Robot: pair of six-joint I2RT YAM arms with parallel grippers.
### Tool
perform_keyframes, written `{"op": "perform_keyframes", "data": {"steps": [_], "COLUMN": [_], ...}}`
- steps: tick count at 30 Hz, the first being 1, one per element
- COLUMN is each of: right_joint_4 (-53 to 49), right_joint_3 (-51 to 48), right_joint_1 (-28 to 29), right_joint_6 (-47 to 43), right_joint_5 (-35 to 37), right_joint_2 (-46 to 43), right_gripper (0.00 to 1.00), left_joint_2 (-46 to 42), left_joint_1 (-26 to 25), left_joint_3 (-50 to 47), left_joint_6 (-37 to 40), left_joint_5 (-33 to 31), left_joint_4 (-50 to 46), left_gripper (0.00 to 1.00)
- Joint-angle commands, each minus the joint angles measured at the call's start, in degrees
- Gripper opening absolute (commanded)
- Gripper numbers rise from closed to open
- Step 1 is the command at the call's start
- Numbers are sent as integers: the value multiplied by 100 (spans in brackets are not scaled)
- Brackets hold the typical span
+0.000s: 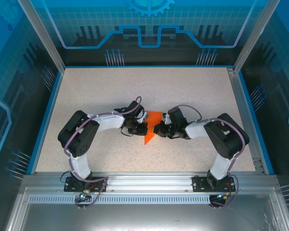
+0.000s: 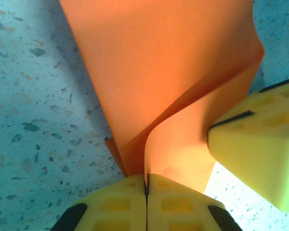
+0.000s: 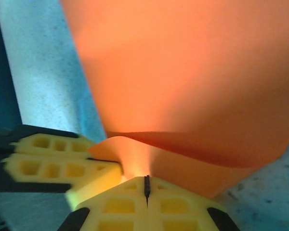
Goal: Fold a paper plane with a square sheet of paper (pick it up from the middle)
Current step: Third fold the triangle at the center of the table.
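Surface (image 1: 111, 86): pale speckled stone look, flat, blue edging. Aluminium posts (image 1: 41, 33) at the corners, blue see-through walls (image 1: 19, 72) with a printed circuit pattern. Both arms sit on a metal rail (image 1: 144, 180) at the near edge.

Paper (image 1: 154, 118) is at mid-surface, between the two wrists, which meet nose to nose.

Left tool (image 2: 147, 186): jaws together, clamped on the paper, whose edge runs straight into the seam.
Right tool (image 3: 147, 185): jaws together but empty, closed tips against the folded paper. Each wrist view has the other tool just beside its own.

Materials:
- Paper is thin, matte, bright orange and plain, with light glowing through it near the pinch.
- It is not flat: a soft curl bulges between the two tools, with a wide panel fanning out beyond.
- From above, one pointed corner aims at the near edge. I cannot tell whether that tip touches the surface.
- Pads (image 2: 178, 204) are yellow, blocky, with moulded rectangular pockets, on black bodies.
- Arms are white and black with lilac cables (image 1: 188, 107).
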Motion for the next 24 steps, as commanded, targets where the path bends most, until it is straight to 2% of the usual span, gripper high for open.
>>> {"op": "perform_keyframes", "data": {"steps": [1, 7, 13, 18, 24], "right_joint_4": [-84, -193, -312, -245, -310], "right_joint_3": [80, 112, 215, 333, 313], "right_joint_1": [-68, -126, -418, -552, -568], "right_joint_6": [-165, -154, -361, -426, -489], "right_joint_5": [105, -61, -292, -587, -308], "right_joint_2": [189, -8, -403, -134, 111], "right_gripper": [0, 0, 1, 1, 0], "left_joint_2": [186, 210, 205, 204, 186], "left_joint_1": [-21, -24, -24, -21, -30], "left_joint_3": [69, 95, 105, 119, 81], "left_joint_6": [173, 227, 217, 209, 208], "left_joint_5": [-32, -76, -63, -67, -85], "left_joint_4": [-343, -399, -399, -410, -397], "left_gripper": [7, 6, 6, 6, 6]}}
